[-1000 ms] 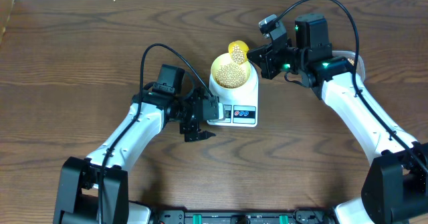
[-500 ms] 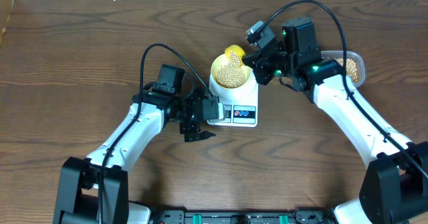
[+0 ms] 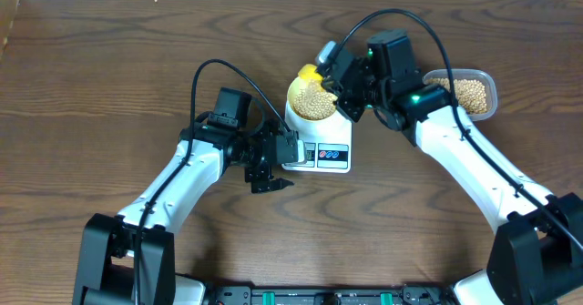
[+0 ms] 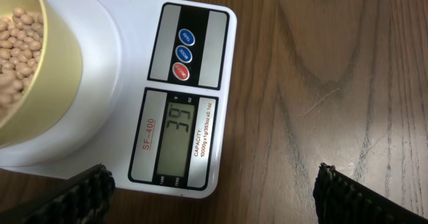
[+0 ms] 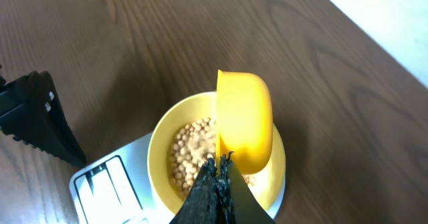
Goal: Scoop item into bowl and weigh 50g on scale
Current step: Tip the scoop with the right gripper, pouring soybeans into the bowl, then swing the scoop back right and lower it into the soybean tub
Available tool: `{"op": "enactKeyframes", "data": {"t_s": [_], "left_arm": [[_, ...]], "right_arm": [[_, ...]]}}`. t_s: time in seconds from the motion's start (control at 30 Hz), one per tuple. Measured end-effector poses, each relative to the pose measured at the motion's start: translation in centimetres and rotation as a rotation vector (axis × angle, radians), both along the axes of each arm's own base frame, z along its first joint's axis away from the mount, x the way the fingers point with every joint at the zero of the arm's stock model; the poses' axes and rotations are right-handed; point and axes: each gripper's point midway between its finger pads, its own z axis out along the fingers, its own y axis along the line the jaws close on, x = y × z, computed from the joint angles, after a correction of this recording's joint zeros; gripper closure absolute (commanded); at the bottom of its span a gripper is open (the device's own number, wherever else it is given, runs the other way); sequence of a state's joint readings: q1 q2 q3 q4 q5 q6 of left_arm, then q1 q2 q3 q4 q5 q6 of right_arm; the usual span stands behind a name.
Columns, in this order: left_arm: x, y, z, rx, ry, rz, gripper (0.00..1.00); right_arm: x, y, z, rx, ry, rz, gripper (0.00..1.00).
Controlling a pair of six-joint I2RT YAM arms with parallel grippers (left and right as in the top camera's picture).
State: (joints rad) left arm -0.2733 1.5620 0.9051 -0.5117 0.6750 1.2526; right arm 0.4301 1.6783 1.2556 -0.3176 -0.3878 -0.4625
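Note:
The pale yellow-green bowl point(image 3: 315, 98) stands on the white scale point(image 3: 321, 144), holding tan beans point(image 3: 313, 102). In the left wrist view the scale point(image 4: 100, 50) display point(image 4: 179, 138) reads 39, and the bowl point(image 4: 47, 70) with beans point(image 4: 17, 50) is at left. My right gripper point(image 3: 339, 88) is shut on the handle of the yellow scoop point(image 5: 244, 120), which is tipped on its side over the bowl point(image 5: 164, 134) and its beans point(image 5: 190, 150). My left gripper point(image 3: 271, 173) is open and empty by the scale's front left corner, its fingertips point(image 4: 87, 190) at the frame's bottom corners.
A clear plastic tub point(image 3: 466, 93) of beans sits at the right, behind the right arm. The table is dark brown wood point(image 3: 109, 68); its pale far edge shows at the top.
My right gripper has turned with the scoop over the bowl, tipping it further. The tub is uncovered now. The left arm has not moved.

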Motion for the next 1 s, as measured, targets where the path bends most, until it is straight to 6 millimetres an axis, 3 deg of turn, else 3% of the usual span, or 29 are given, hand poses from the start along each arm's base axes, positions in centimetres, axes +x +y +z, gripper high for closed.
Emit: {"op": "enactKeyframes", "data": {"t_s": [0.6, 0.77, 0.87, 1.0], "left_arm": [[0.0, 0.0, 0.0, 0.0, 0.0, 0.0, 0.02], [0.0, 0.0, 0.0, 0.0, 0.0, 0.0, 0.02], [0.0, 0.0, 0.0, 0.0, 0.0, 0.0, 0.02], [0.0, 0.0, 0.0, 0.0, 0.0, 0.0, 0.02]], "right_arm": [[0.8, -0.3, 0.0, -0.081, -0.084, -0.006, 0.99], [1.6, -0.5, 1.4, -0.025, -0.058, -0.071, 0.99], [2.8, -1.7, 3.2, 0.02, -0.036, -0.136, 0.99], [4.2, -5.4, 5.3, 0.083, 0.029, -0.247, 0.99]]}}
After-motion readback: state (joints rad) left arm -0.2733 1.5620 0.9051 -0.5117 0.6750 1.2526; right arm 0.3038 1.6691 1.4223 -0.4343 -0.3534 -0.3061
